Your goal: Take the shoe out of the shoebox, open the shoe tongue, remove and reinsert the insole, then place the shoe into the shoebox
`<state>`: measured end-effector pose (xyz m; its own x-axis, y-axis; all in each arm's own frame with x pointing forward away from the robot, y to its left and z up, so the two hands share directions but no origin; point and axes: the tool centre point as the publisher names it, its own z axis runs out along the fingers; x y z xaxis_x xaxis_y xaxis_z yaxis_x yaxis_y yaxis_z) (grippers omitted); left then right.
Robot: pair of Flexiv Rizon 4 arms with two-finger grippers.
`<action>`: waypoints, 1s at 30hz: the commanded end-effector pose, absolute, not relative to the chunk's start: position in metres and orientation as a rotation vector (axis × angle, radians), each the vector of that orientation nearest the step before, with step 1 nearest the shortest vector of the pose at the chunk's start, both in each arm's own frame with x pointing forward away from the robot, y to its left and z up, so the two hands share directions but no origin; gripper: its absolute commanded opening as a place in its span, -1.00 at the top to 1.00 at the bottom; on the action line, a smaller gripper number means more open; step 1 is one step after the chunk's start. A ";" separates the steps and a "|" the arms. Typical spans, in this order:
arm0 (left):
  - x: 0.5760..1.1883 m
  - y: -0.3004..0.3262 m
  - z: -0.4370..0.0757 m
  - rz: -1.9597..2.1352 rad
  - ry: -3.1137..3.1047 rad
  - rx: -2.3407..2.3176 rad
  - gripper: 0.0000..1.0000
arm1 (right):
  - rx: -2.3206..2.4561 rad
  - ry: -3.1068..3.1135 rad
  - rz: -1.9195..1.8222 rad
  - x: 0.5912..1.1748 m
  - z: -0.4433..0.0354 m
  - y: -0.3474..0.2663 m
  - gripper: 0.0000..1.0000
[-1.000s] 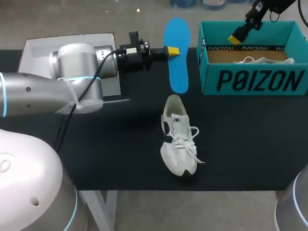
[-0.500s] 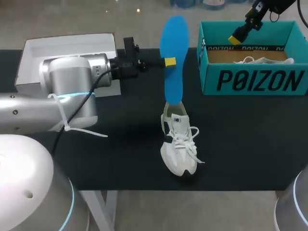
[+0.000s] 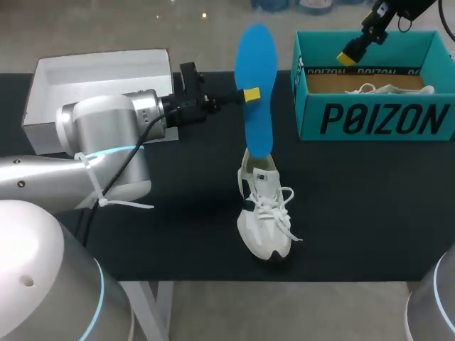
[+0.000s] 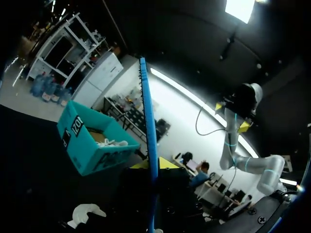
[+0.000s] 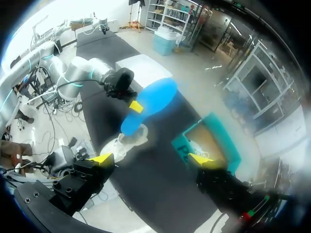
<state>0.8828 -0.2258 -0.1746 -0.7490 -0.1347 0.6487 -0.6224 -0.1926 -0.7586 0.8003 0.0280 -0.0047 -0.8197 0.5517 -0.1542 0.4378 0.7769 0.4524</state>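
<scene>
My left gripper (image 3: 250, 94) is shut on a blue insole (image 3: 257, 85), gripping it at mid-length. The insole stands nearly upright, its lower tip at the heel opening of a white laced shoe (image 3: 264, 209) on the black table. In the left wrist view the insole (image 4: 148, 141) shows edge-on, ahead of the fingers, with the shoe (image 4: 86, 213) below. The teal shoebox (image 3: 377, 121) stands at the back right with a second white shoe (image 3: 389, 89) inside. My right gripper (image 3: 348, 57) hangs open above the box's back left corner. In its own view the right gripper (image 5: 150, 158) is high over everything.
A white box lid (image 3: 99, 74) lies at the back left, partly behind my left arm (image 3: 106, 135). The table's front edge runs just below the shoe's toe. From the right wrist view, insole (image 5: 148, 104), shoe (image 5: 124, 143) and shoebox (image 5: 209, 141) lie far below.
My left arm has drawn back and turned the insole more upright. Its lower tip has come down to the shoe's heel opening. The right arm has not moved.
</scene>
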 end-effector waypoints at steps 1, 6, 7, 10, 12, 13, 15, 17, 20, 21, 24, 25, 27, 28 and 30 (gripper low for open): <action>0.882 -0.227 -0.175 2.010 -1.735 0.882 1.00 | 0.769 2.695 0.582 0.802 -0.004 0.029 -1.00; 0.882 -0.227 -0.175 2.010 -1.735 0.882 1.00 | 0.769 2.695 0.582 0.802 -0.004 0.029 -1.00; 0.882 -0.227 -0.175 2.010 -1.735 0.882 1.00 | 0.769 2.695 0.582 0.802 -0.004 0.029 -1.00; 0.882 -0.227 -0.175 2.010 -1.735 0.882 1.00 | 0.769 2.695 0.582 0.802 -0.004 0.029 -1.00; 0.883 -0.231 -0.174 2.074 -1.750 0.799 1.00 | 0.769 2.695 0.582 0.802 -0.004 0.029 -1.00; 0.885 -0.230 -0.173 2.158 -1.785 0.762 1.00 | 0.769 2.695 0.582 0.802 -0.004 0.029 -1.00; 0.882 -0.225 -0.177 2.200 -1.972 0.610 1.00 | 0.769 2.695 0.582 0.802 -0.004 0.029 -1.00; 0.876 -0.225 -0.182 2.272 -2.022 0.373 1.00 | 0.769 2.695 0.582 0.802 -0.004 0.029 -1.00; 0.870 -0.219 -0.188 2.360 -2.093 0.079 1.00 | 0.769 2.695 0.582 0.802 -0.004 0.029 -1.00; 0.867 -0.218 -0.189 2.372 -2.098 0.004 1.00 | 0.769 2.695 0.582 0.802 -0.004 0.029 -1.00; 0.868 -0.210 -0.191 2.389 -2.145 -0.095 1.00 | 0.769 2.695 0.582 0.802 -0.004 0.029 -1.00; 0.867 -0.209 -0.190 2.412 -2.126 -0.133 1.00 | 0.769 2.695 0.582 0.802 -0.004 0.029 -1.00; 0.868 -0.206 -0.189 2.414 -2.156 -0.208 1.00 | 0.769 2.695 0.582 0.802 -0.004 0.029 -1.00; 0.868 -0.205 -0.186 2.432 -2.153 -0.245 1.00 | 0.769 2.695 0.582 0.802 -0.004 0.029 -1.00; 0.868 -0.204 -0.183 2.476 -2.152 -0.304 1.00 | 0.769 2.695 0.582 0.802 -0.004 0.029 -1.00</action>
